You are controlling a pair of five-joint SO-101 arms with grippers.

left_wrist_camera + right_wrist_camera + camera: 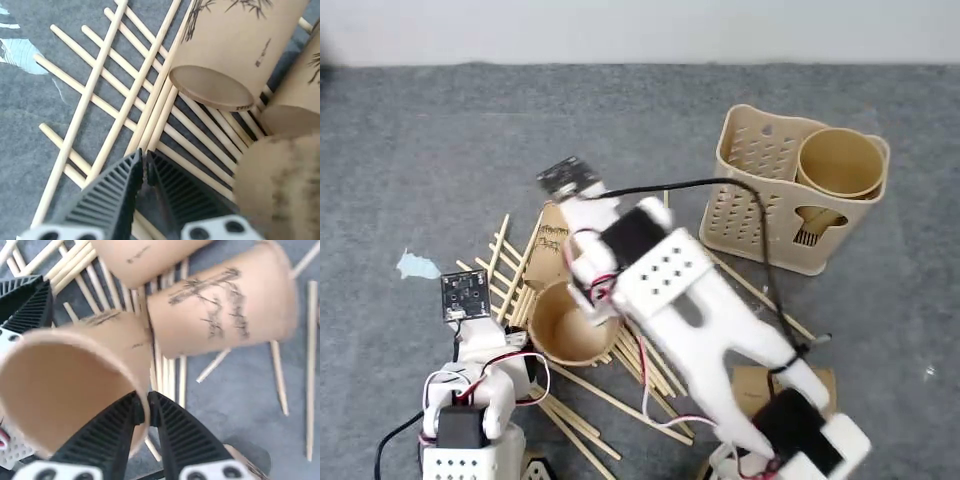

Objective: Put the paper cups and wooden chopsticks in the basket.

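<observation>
At the left of the high view a blue scrap (418,266) lies on the grey table (650,120), and near it the left arm stands at the near edge. Its left gripper (142,159) points down at the scattered chopsticks (120,110), jaws drawn together. The tips sit right at a bundle of sticks, but whether one is pinched I cannot tell. The chopsticks lie crossed over one another in a loose heap that spreads from beside the left arm to under the right arm, with a few strays running on toward the basket (750,200). On the heap sits the gripped cup (565,325), tilted with its mouth open upward. The right gripper (145,407) is clamped on its rim, one jaw inside the mouth and one outside, the paper wall squeezed between them. Just beyond it a second cup (225,310) and a third cup (145,255) lie on their sides across the sticks, the second close against the gripped cup's wall. The right arm stretches from the near edge across the middle of the table. Well apart, at the right, the basket stands upright, and a fourth cup (840,165) stands upright in its right-hand compartment
</observation>
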